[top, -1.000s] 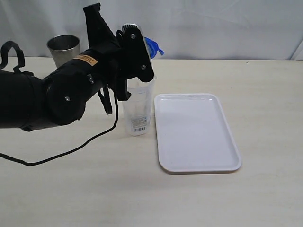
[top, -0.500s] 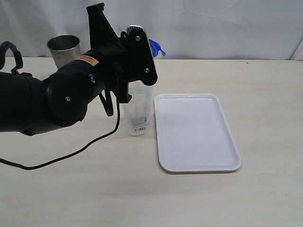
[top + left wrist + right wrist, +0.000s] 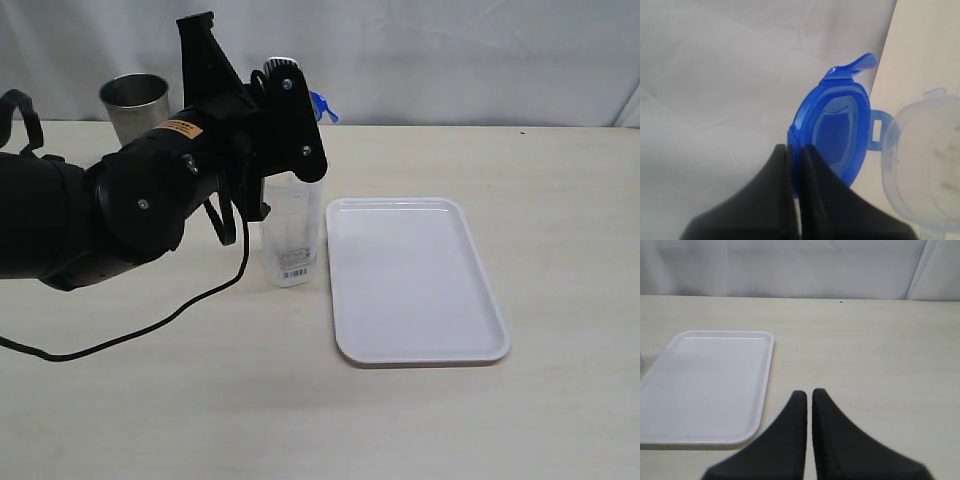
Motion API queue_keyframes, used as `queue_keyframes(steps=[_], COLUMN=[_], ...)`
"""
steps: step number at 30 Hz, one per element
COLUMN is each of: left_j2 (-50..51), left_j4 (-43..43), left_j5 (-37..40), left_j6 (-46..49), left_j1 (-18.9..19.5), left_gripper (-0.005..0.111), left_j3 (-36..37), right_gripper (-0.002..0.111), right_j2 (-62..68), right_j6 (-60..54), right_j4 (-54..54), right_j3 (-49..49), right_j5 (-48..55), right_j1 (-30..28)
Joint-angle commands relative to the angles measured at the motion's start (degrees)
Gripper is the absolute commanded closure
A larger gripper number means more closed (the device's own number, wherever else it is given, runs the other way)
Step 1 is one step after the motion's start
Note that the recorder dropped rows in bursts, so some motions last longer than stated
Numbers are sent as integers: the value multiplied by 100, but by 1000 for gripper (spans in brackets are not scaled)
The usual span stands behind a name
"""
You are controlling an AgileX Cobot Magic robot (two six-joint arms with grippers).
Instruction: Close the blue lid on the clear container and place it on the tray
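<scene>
Blue lid stands open, its edge pinched between my closed left fingers. The clear container sits just past the lid. My right fingers are closed on nothing above the desk, with the tray ahead.

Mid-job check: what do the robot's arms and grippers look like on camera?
The left arm is bulky, matte black, with silver screws, a small orange label and a loose black cable. Both the left gripper and the right gripper have smooth black tapering fingers. The right arm itself is out of view.
</scene>
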Motion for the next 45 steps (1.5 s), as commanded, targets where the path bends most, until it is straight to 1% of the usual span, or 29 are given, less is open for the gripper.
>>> queue_keyframes(steps=[1,5,10,13,23,29,42,45], left_j2=[-44,-44,-44,-44,-48,-48,-48,-48], left_j4=[-71,-106,41,115,115,574,768,655], left_j5=[-76,-87,-365,-400,-687,-687,-687,-699], left_j6=[5,6,6,-17,-88,-642,-765,-765], left_j1=[-11,-11,-11,-11,-11,-11,-11,-11], left_gripper=[107,107,107,107,107,107,107,107], left_j3=[-6,31,309,399,399,399,399,399], right_gripper=[104,104,104,104,104,104,104,104], right_j2=[-26,-26,-26,-26,-26,-26,-26,-26], right_j6=[-43,-43,-43,-43,-43,-43,-43,-43], right_j4=[13,13,13,13,13,13,13,13], right_j3=[17,17,17,17,17,17,17,17], right_j5=[-51,-51,-51,-51,-51,-51,-51,-51], right_j1=[9,9,9,9,9,9,9,9])
